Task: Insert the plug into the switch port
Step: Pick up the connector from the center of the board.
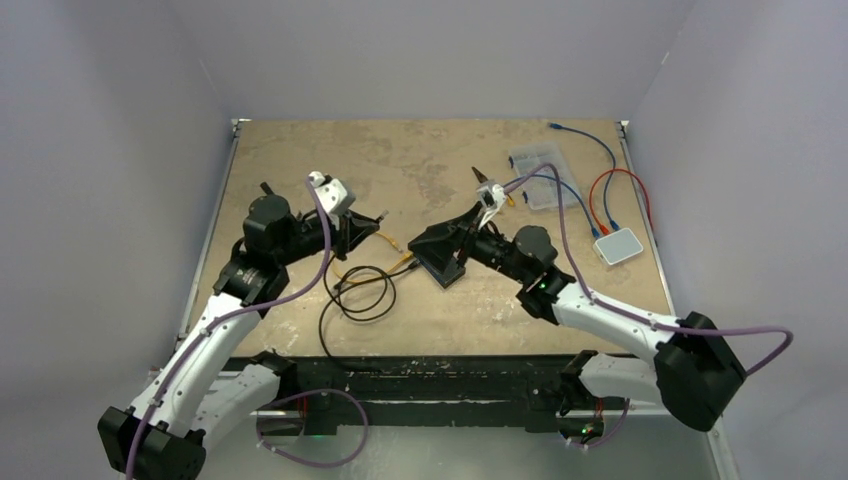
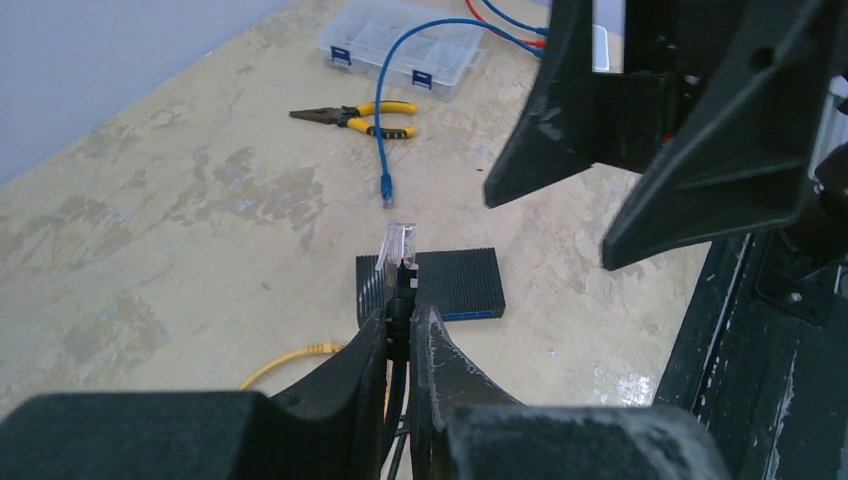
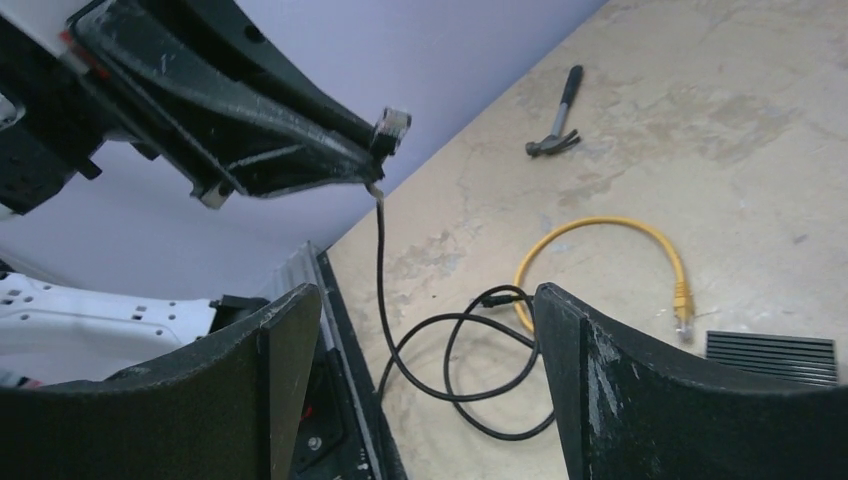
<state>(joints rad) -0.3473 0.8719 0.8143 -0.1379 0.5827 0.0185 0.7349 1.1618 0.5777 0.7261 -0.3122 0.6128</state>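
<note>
**Plug at frame centre, open table to its left**

Bare table (image 2: pixel 150 230) fills the left half of the left wrist view, with free room there. Pliers (image 2: pixel 355 117), a blue cable (image 2: pixel 385 130) and a plastic box (image 2: pixel 400 45) lie upper centre. The right gripper (image 2: pixel 548 230), jaws wide apart, crowds the upper right. The left gripper (image 2: pixel 400 330) is clamped behind the clear plug (image 2: pixel 400 240), which stands before the ribbed black switch (image 2: pixel 445 285).

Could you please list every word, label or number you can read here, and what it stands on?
No text is readable. The black ribbed network switch, the clear plastic plug, the clear plastic organiser box and the small white rectangular box show no legible marking; any print on them is too small or blurred.
</note>
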